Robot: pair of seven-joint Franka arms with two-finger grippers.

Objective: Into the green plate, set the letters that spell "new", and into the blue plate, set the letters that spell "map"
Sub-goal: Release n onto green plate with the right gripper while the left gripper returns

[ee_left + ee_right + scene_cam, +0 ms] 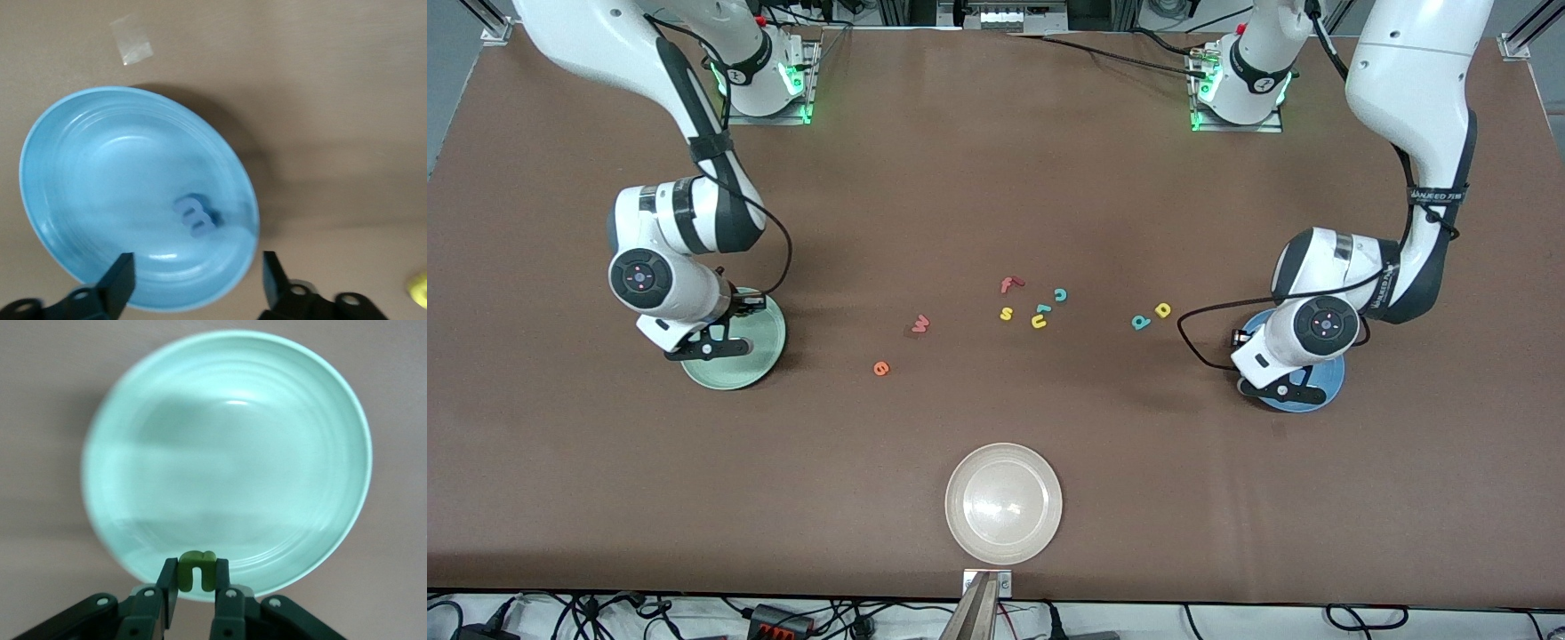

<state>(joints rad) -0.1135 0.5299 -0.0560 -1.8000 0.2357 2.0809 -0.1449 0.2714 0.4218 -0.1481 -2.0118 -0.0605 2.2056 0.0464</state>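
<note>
Right gripper (195, 587): fingers clamped on the green "n" (196, 569), held in the air over the rim of the green plate (280, 440), which sits at the right arm's end of the counter (996, 178). Left gripper (198, 283): fingers apart and holding nothing, over the blue plate (80, 167) at the left arm's end; the blue "m" (195, 215) lies inside that plate, clear of both fingers. A small clear scrap (132, 40) lies on the counter just beside the blue plate. On the open counter between the plates: the orange "e" (881, 368) and the salmon-red "w" (919, 325) lie toward the green plate, the "e" nearer the front camera. The teal "p" (1140, 322) and yellow "a" (1162, 310) lie side by side near the blue plate. Mid-counter cluster: red "f" (1008, 284), yellow "s" (1006, 313), yellow "u" (1039, 322), teal "c" (1060, 295). A cream-white plate (1004, 503) sits nearest the front camera, well apart from the letters.
</note>
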